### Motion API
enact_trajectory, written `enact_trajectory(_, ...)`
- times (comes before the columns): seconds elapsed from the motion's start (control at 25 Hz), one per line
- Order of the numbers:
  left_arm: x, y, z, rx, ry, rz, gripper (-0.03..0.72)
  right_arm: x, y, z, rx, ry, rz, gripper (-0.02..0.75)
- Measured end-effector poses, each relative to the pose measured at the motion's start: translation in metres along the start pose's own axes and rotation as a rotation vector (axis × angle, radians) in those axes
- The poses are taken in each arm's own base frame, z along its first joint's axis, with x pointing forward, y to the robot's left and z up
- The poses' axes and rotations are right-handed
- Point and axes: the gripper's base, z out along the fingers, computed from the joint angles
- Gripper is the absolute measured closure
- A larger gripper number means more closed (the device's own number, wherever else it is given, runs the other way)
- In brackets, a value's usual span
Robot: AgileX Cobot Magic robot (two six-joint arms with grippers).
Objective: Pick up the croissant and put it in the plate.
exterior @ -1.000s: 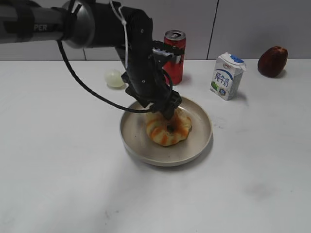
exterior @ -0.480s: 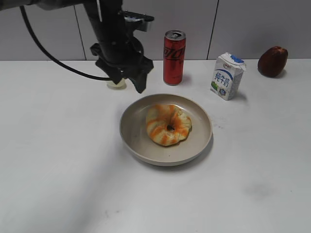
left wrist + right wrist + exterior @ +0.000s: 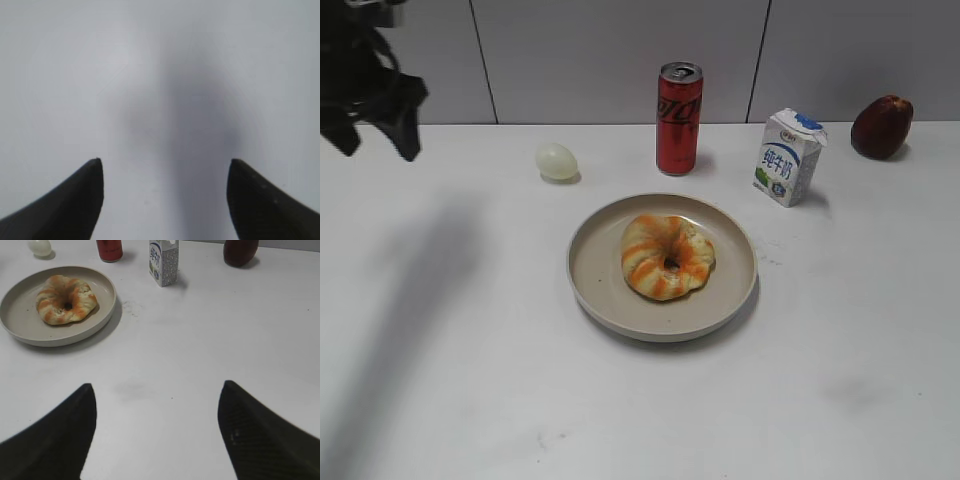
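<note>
The croissant [image 3: 667, 257], a tan ring with orange-brown stripes and a small centre hole, lies in the round beige plate [image 3: 597, 275] at mid-table. Both also show at the upper left of the right wrist view, croissant [image 3: 65, 298] in plate [image 3: 20, 322]. My left gripper [image 3: 378, 135] is open and empty, raised at the far left edge, well away from the plate. In the left wrist view the left gripper [image 3: 164, 162] hangs over bare white table. My right gripper [image 3: 157, 386] is open and empty over bare table, near and right of the plate; it is out of the exterior view.
A pale egg [image 3: 556, 161] lies behind the plate on the left. A red can [image 3: 678, 118], a small milk carton [image 3: 787, 156] and a dark red apple [image 3: 881, 126] stand along the back by the wall. The table top [image 3: 470, 350] is white.
My left gripper has let go of the croissant in the plate, lifted, and swung back to the far left edge. The croissant stays in the plate.
</note>
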Motion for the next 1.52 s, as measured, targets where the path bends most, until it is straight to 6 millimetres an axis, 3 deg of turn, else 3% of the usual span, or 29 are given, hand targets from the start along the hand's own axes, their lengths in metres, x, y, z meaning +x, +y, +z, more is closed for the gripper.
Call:
enact_trajectory(0.24,0.054,-0.02,-0.023,0.011,-0.01,0.029,0.116,0.0,0.0,0.0,0.0,0.0,0.0,0.166)
enact_trajectory(0.48,0.107,-0.029,-0.028,0.007,-0.049,0.042,0.125,0.0,0.0,0.0,0.0,0.0,0.0,0.166)
enact_trajectory(0.92,0.199,-0.033,0.001,-0.006,-0.045,0.036,0.134,0.0,0.0,0.0,0.0,0.0,0.0,0.166)
enact_trajectory(1.08,0.223,-0.036,-0.008,-0.019,-0.151,0.046,0.137,0.0,0.0,0.0,0.0,0.0,0.0,0.166)
enact_trajectory(1.28,0.25,-0.041,-0.033,-0.04,-0.361,0.07,0.137,0.0,0.0,0.0,0.0,0.0,0.0,0.166)
enact_trajectory(1.52,0.284,-0.044,-0.038,-0.057,-0.527,0.088,0.139,0.0,0.0,0.0,0.0,0.0,0.0,0.166)
